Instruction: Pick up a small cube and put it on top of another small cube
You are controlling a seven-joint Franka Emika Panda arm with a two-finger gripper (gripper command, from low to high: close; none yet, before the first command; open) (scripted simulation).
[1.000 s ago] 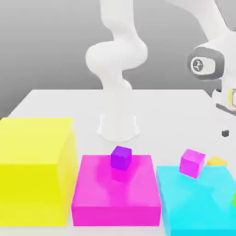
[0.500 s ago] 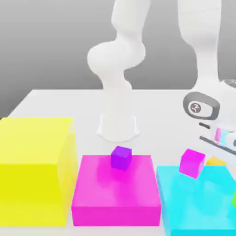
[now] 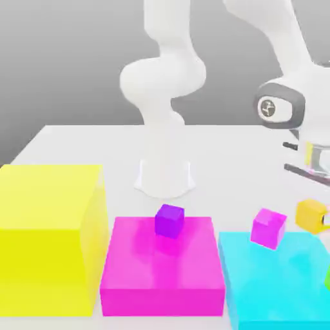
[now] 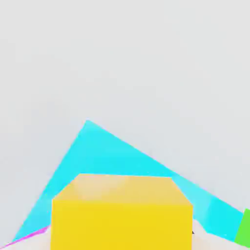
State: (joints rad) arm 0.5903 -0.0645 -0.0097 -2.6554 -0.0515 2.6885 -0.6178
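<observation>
The small yellow-orange cube (image 3: 309, 218) hangs in the air at the exterior view's right edge, just above the far right corner of the big cyan block (image 3: 277, 283). My gripper (image 3: 314, 213) is shut on it, under the white hand. In the hand view the same cube (image 4: 122, 212) sits very close to the camera, with the cyan block (image 4: 97, 156) beneath it. A small magenta cube (image 3: 268, 228) rests on the cyan block, to the exterior view's left of the held cube. A small purple cube (image 3: 170, 220) sits on the big magenta block (image 3: 161, 271).
A big yellow block (image 3: 48, 238) stands at the exterior view's left, beside the magenta block. The arm's white base (image 3: 165, 174) rises behind the blocks on the white table (image 3: 77, 145). A green block's edge (image 3: 327, 280) shows at the far right.
The hand came down over the yellow-orange cube, closed on it, and has risen again. The cube now hangs off the table, higher and a little further right.
</observation>
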